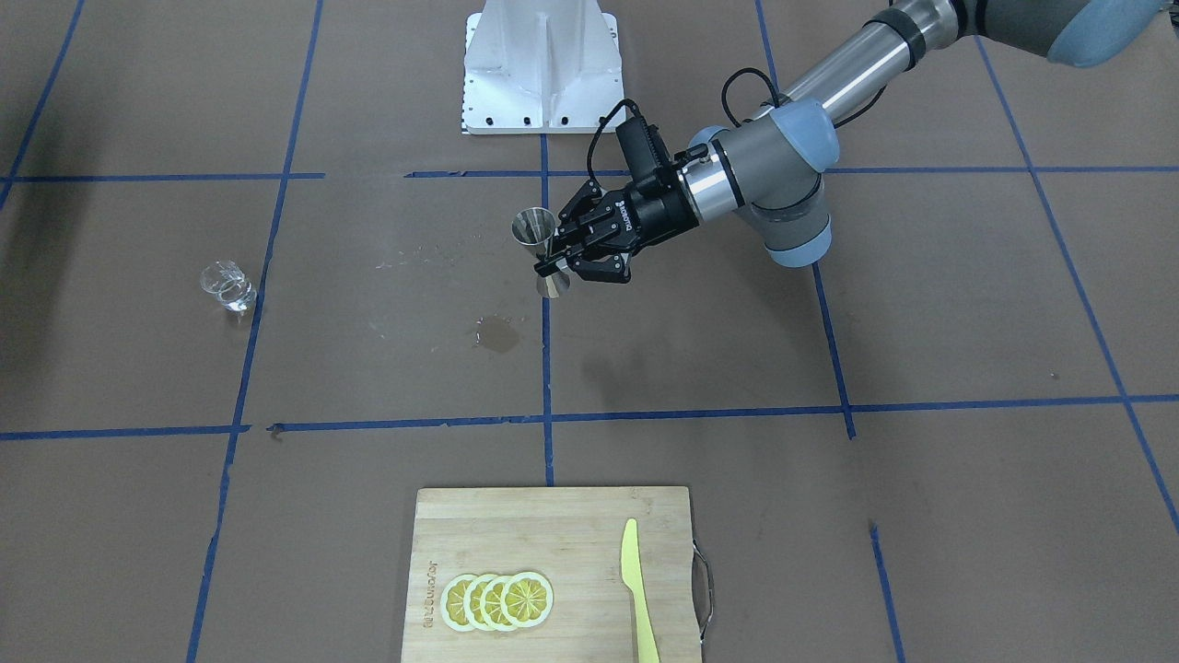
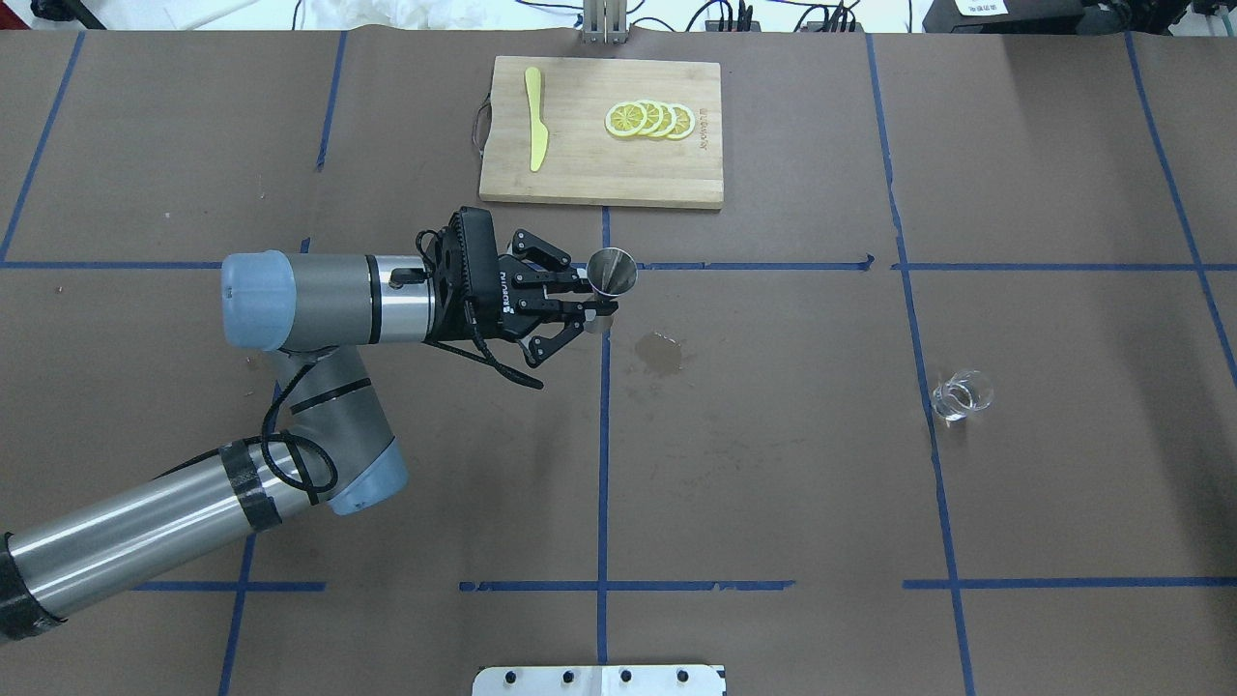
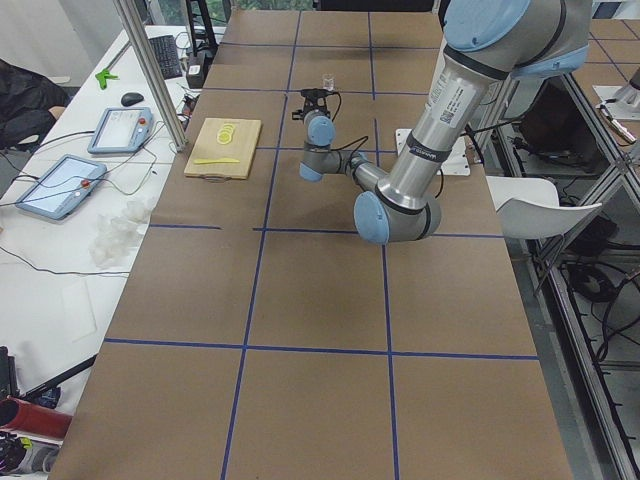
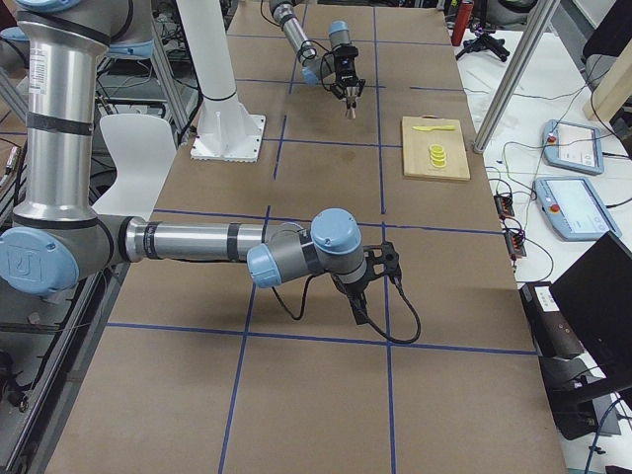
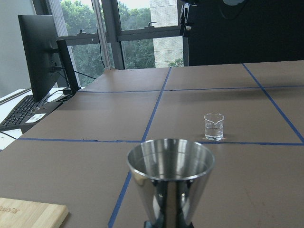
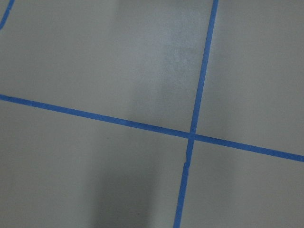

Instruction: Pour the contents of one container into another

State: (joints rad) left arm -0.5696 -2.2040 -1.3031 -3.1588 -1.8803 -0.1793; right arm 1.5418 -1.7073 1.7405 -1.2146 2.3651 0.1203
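The left fingers (image 2: 589, 306) are clenching the jigger (image 2: 613, 272) right at its narrow waist and holding it upright, open cone up. I'm guessing the waist grip is there because it's the 1 spot where 2 fingers can't slide up or down, and it leaves the mouth clear for whatever's getting poured in. Its base is hanging well above the bench (image 2: 773, 483).

The cup (image 2: 960, 394) is sitting well apart from the fingers, straight out ahead of them, standing upright with what looks like a little clear liquid in it. Nothing is grasping it, so by my read the pour isn't starting yet. There's a wet stain (image 2: 662, 355) near the fingers, a bit ahead and off to 1 side. The board (image 2: 599, 184) is lying off to the other side.

Pose-wise, the left arm (image 2: 319, 300) is reaching in with the wrist turned so the fingers are pointing level along the bench toward the cup.

The right fingers (image 4: 357, 295) are only showing in the side view, hanging well above the bench, so I can't tell if they're released or clenched.
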